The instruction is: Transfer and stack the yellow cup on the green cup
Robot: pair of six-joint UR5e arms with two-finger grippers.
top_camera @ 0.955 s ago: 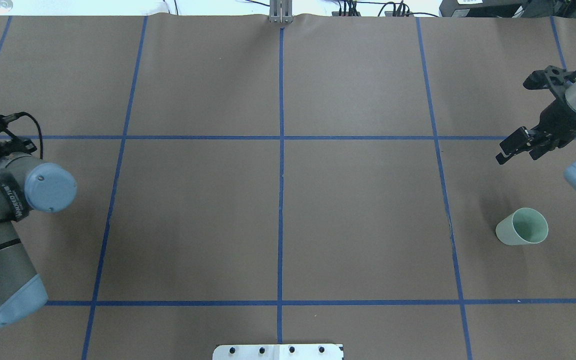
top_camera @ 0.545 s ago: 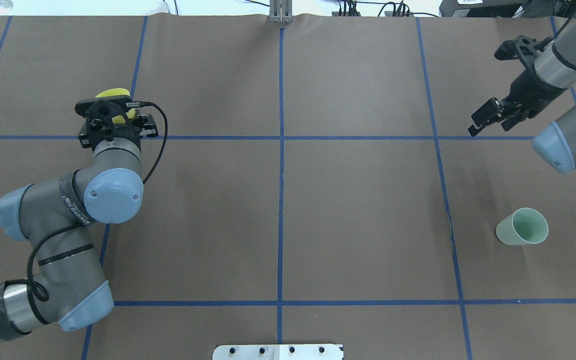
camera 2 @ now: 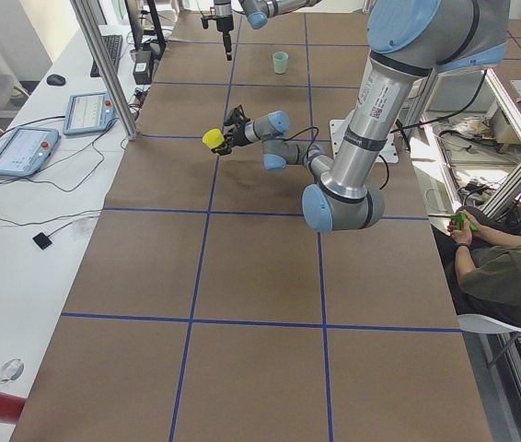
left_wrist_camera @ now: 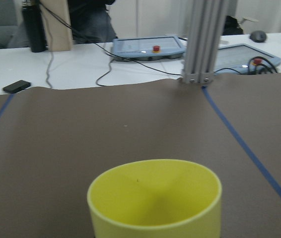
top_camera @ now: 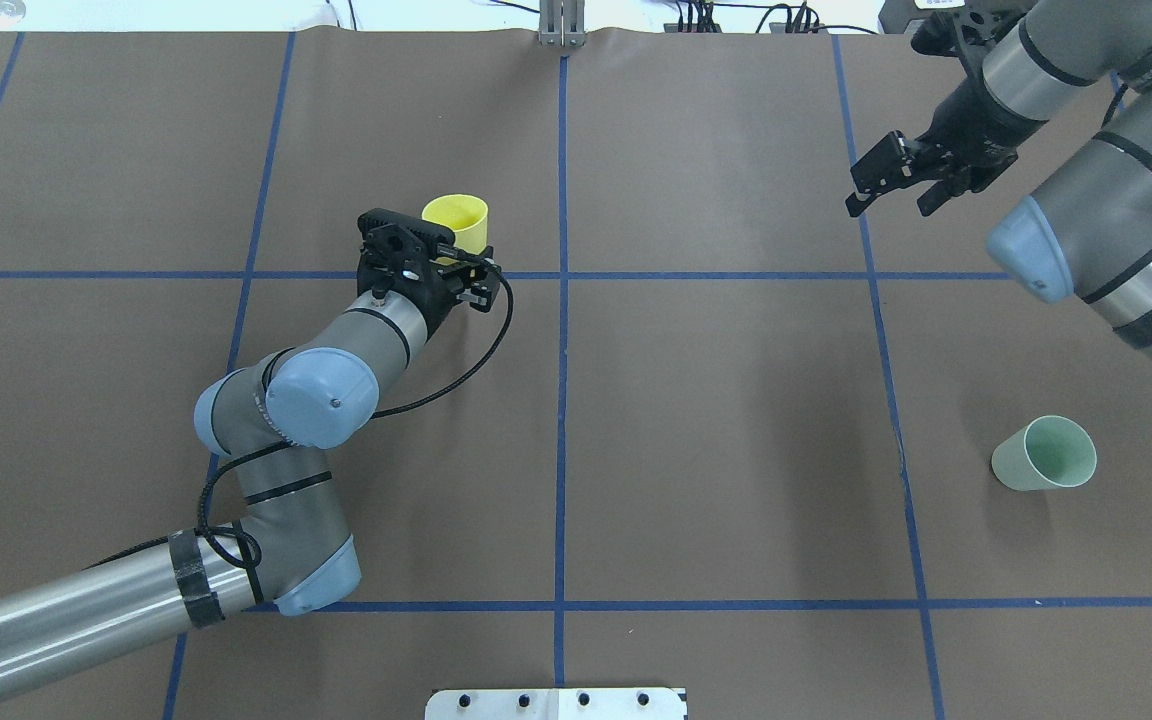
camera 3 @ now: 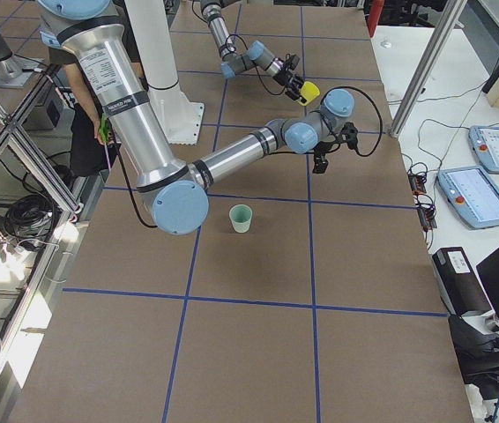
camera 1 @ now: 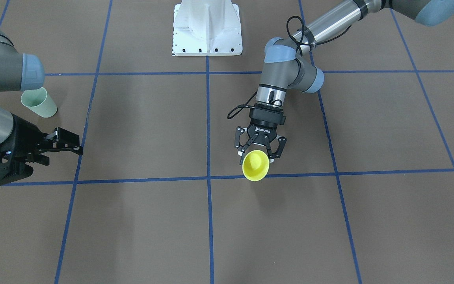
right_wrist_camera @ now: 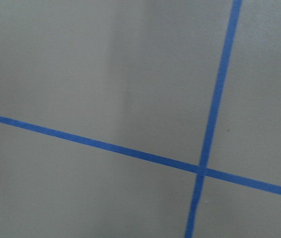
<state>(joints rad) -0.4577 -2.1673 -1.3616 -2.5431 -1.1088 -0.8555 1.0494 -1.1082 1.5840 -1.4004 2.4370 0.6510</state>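
Observation:
My left gripper [top_camera: 448, 252] is shut on the yellow cup [top_camera: 456, 220] and holds it tilted above the table, left of the centre line. The cup also shows in the front view [camera 1: 255, 165], where the left gripper [camera 1: 259, 153] clasps its lower part, and in the left wrist view [left_wrist_camera: 155, 198]. The green cup [top_camera: 1044, 455] stands upright near the right side; it also shows in the front view [camera 1: 39, 102]. My right gripper [top_camera: 894, 185] is open and empty, high at the far right, well away from both cups; it also shows in the front view [camera 1: 67, 144].
The robot's white base plate [top_camera: 556, 703] sits at the near edge. An aluminium post [top_camera: 562, 25] stands at the far edge on the centre line. Tablets [left_wrist_camera: 148, 47] and cables lie on the bench beyond. Blue tape lines cross the brown table.
My left arm has swung right from the table's left edge toward the centre, carrying the yellow cup. My right arm has moved left and toward the far edge. The green cup has not moved.

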